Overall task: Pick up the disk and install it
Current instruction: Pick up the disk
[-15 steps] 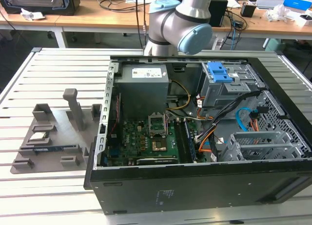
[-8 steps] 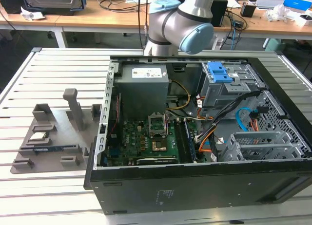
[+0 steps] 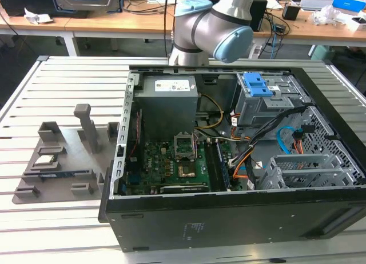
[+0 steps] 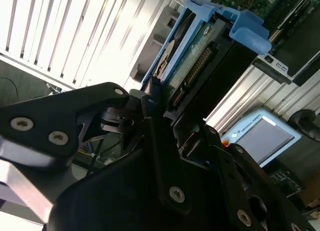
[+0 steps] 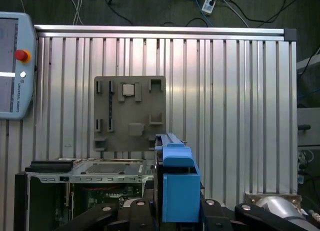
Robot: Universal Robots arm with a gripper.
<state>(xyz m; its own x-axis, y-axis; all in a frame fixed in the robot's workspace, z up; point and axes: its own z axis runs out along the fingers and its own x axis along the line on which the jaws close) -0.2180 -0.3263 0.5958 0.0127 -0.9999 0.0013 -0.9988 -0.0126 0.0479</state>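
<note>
Blue plastic and silver metal are right in front of my wrist: the disk (image 5: 177, 183) is in my grasp, lifted clear. My gripper (image 4: 161, 105) is clamped on it, black fingers (image 4: 150, 116) pressed against the blue carrier. In the second wrist view I see the drive's connector edge and the carrier's blue tab pointing away from me.

So the pick-up half looks done. The disk touches nothing but me, and it hangs well above the slatted aluminium table (image 5: 240, 116).

Looking down in the first wrist view, the grey fixture tray (image 5: 130, 113) lies flat on the table, the small square processor chip (image 5: 129, 89) sitting in one of its pockets. I see no drive in the tray. The open computer case (image 3: 229, 221) sits just beside it, one side off, board and cables exposed.

Installing is what's left, as I judge it. In the exterior view the grey drive cage (image 3: 260, 107) with its blue latch (image 3: 255, 84) stands inside the case at the far end, near the power supply. A second perforated metal bay (image 3: 309, 170) sits nearer that view's right. My disk is in neither one, and I can't tell from up here which of them it belongs in. The carry is under way and nothing has been seated yet.
</note>
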